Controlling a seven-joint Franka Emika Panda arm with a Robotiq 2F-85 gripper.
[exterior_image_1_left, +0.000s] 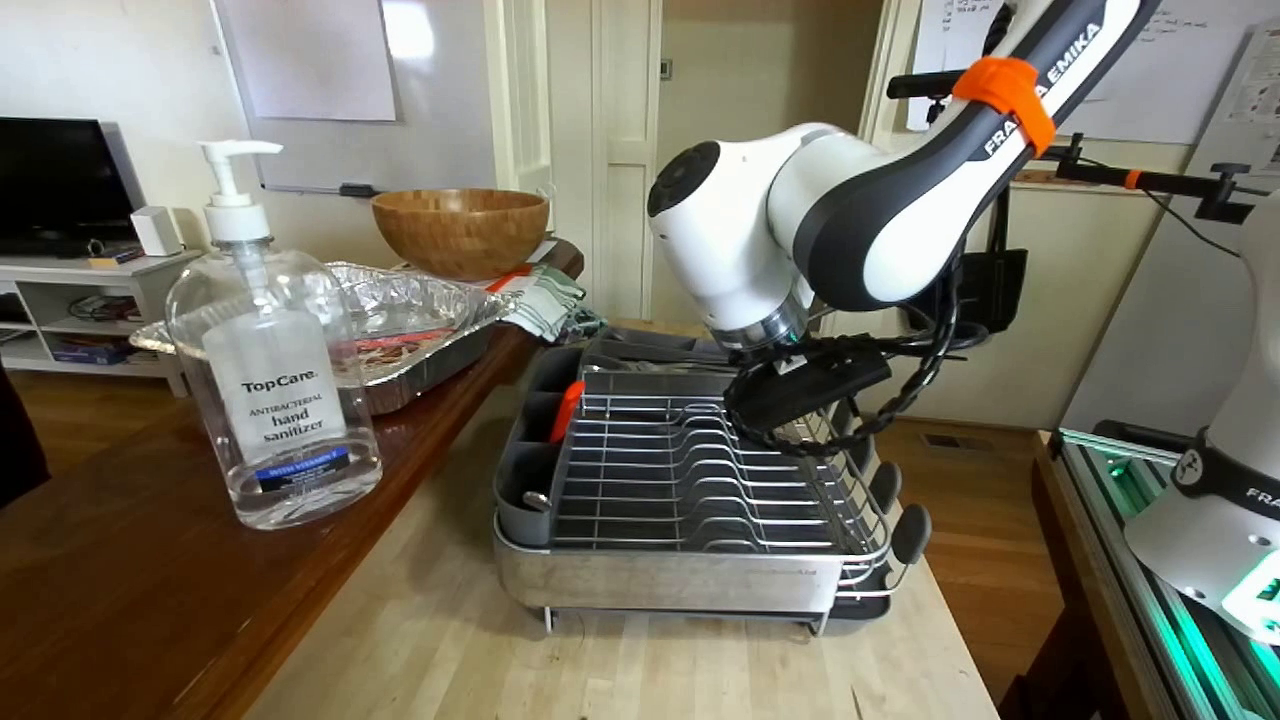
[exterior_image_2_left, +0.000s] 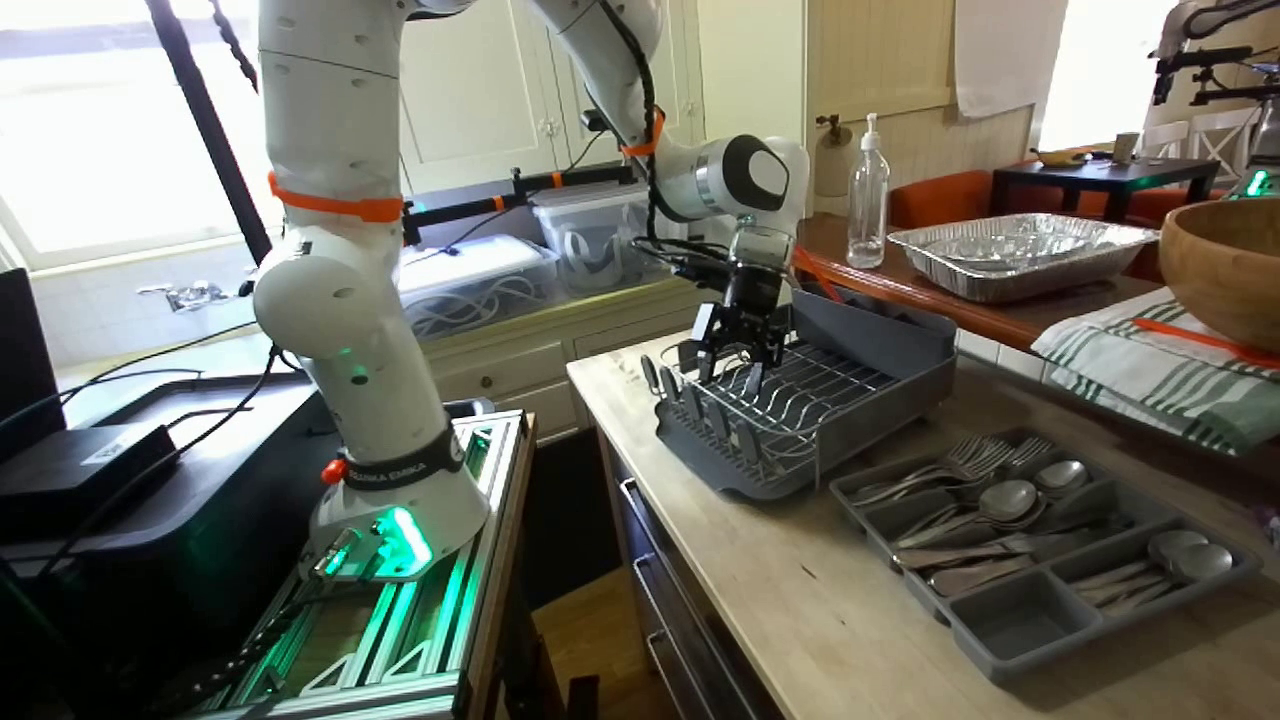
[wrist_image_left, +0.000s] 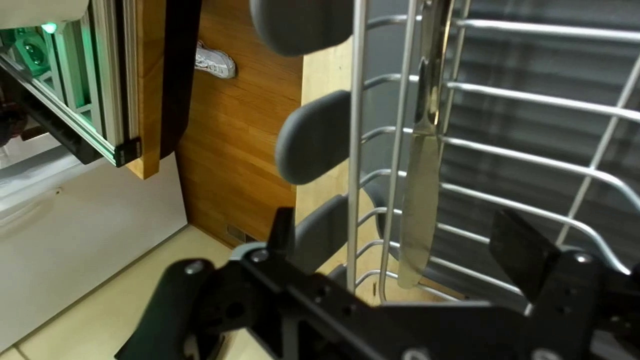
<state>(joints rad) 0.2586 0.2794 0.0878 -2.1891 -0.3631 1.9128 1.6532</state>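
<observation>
Jaws, wide apart and empty, hang over the dish rack (exterior_image_1_left: 670, 580). Right of its side rail (wrist_image_left: 355, 150), in the wrist view, a knife (wrist_image_left: 420, 200) lies inside; centring over it, clear of that rail, should help any grip.

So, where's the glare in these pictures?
In an exterior view, the white-framed glass window is washed out; in an exterior view, a bright spot marks the rectangular whiteboard; in the wrist view, the silver metal knife glints along its handle.
</observation>
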